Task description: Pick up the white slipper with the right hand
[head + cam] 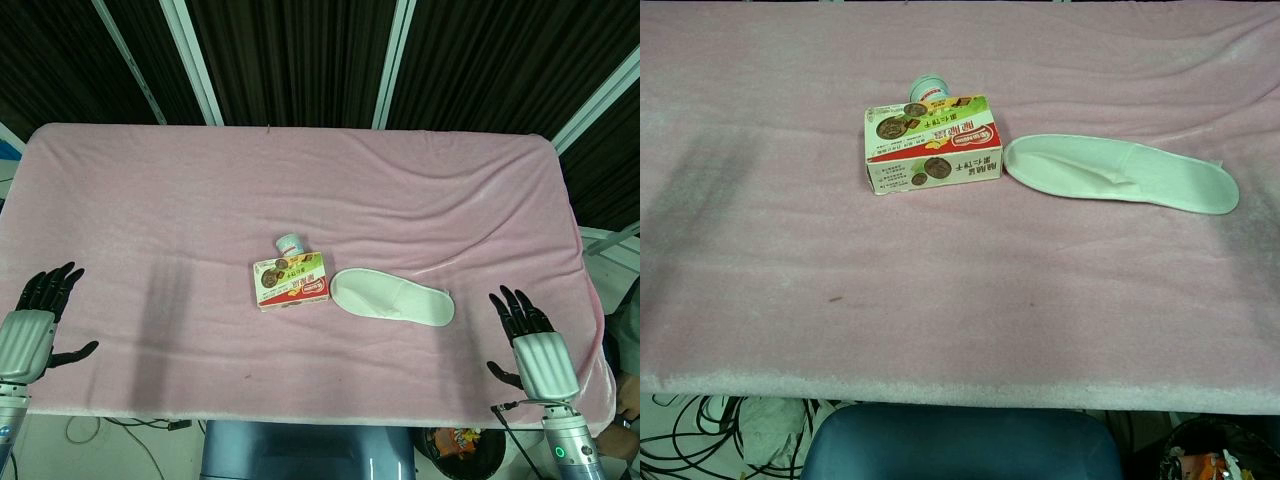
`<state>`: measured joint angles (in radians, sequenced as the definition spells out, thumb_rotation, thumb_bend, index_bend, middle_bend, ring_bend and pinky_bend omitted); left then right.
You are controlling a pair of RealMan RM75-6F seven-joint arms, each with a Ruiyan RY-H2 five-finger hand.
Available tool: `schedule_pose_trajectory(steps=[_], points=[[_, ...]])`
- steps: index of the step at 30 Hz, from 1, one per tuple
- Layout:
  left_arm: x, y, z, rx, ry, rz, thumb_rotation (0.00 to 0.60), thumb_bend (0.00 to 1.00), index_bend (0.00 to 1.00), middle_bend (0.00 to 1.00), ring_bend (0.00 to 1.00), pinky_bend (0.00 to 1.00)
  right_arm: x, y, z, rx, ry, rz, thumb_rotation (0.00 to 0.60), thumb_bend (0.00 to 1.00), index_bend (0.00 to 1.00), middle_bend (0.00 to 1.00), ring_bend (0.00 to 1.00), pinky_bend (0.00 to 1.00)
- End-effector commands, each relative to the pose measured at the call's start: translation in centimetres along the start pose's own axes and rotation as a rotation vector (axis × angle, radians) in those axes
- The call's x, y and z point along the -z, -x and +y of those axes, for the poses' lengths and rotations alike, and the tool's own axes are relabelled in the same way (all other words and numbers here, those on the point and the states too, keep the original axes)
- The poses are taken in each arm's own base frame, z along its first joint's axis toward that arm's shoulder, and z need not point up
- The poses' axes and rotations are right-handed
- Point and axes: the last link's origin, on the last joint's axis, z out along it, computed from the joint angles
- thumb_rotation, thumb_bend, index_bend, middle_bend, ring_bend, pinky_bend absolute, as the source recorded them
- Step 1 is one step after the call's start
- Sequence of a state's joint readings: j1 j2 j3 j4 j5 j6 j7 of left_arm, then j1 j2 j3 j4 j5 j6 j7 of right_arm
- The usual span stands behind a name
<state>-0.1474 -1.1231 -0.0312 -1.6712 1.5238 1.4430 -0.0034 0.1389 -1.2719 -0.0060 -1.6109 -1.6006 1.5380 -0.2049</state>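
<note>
The white slipper lies flat on the pink cloth, right of centre, its toe end pointing left; in the chest view the slipper sits at the upper right. My right hand hovers near the table's front right edge, fingers spread, holding nothing, a short way right of the slipper. My left hand is at the front left edge, also open and empty. Neither hand shows in the chest view.
A snack box lies just left of the slipper's toe, nearly touching it, with a small cup standing upright behind the box. The pink cloth covers the table. A chair seat is below the front edge.
</note>
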Motion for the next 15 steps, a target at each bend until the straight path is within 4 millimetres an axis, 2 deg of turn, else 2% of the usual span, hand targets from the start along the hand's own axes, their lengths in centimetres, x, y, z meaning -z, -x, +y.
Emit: schedule_pose_trajectory(steps=[1,6,11,15], points=[[0.0,0.0,0.0,0.001,0.000,-0.001,0.600,0.00,0.00,0.00,0.00,0.00,-0.1,0.0,-0.1,-0.002,-0.003,0.002,0.600,0.11,0.00,0.00,0.00,0.23],[0.1,0.0,0.1,0.002,0.001,-0.004,0.600,0.00,0.00,0.00,0.00,0.00,-1.2,0.0,-1.0,-0.036,-0.013,0.008,0.600,0.11,0.03,0.02,0.00,0.23],[0.0,0.1,0.1,0.007,0.002,-0.008,0.600,0.00,0.00,0.00,0.00,0.00,-2.8,0.7,-3.1,-0.082,-0.037,-0.016,0.600,0.13,0.21,0.14,0.06,0.23],[-0.1,0.2,0.2,0.013,0.005,-0.016,0.600,0.00,0.00,0.00,0.00,0.00,-4.5,2.2,-5.7,-0.106,-0.064,-0.052,0.600,0.15,0.31,0.21,0.10,0.23]])
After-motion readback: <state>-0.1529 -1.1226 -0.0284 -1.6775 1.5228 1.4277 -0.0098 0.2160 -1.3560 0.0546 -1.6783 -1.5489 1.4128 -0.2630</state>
